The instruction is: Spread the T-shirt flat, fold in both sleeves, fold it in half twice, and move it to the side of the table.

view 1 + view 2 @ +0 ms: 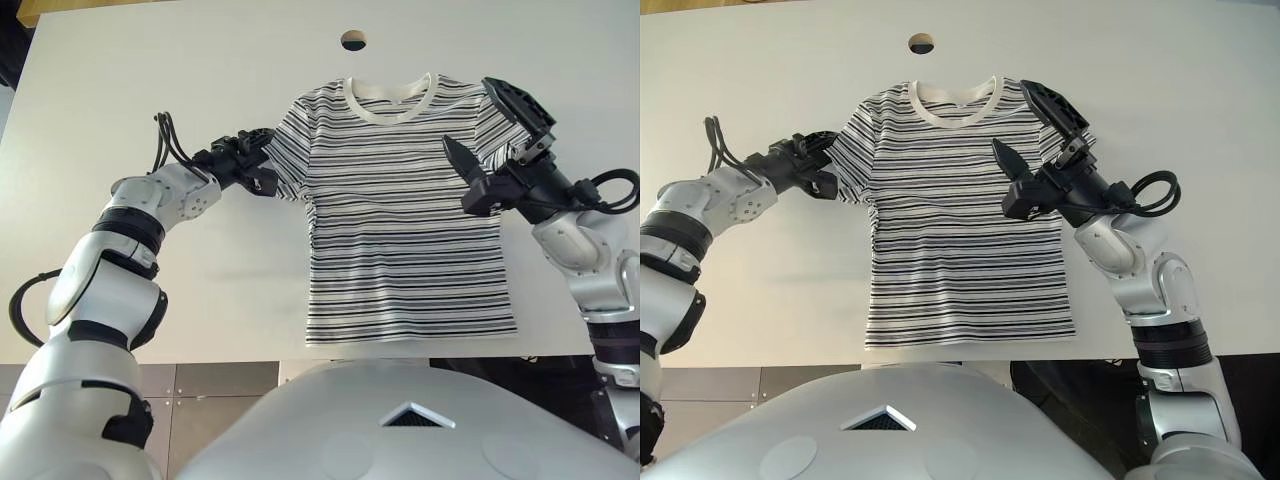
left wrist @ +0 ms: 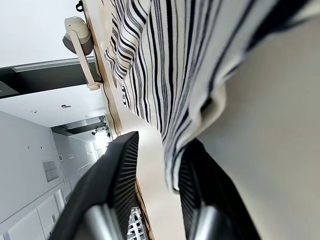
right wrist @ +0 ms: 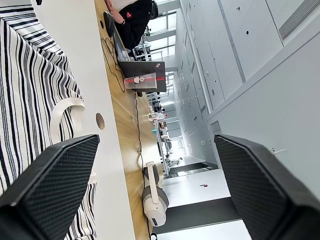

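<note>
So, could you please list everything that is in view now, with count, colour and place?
T-shirt: one, black-and-white stripes with a cream collar, flat on the table, collar away from the robot.
table: one, white, under the T-shirt.
hole: one, dark and round, in the table just beyond the collar.
left gripper: one, black, nearly closed, at the sleeve on the robot's left, with the sleeve's hem between its fingers.
right gripper: one, black, wide open, over the sleeve on the robot's right.
</note>
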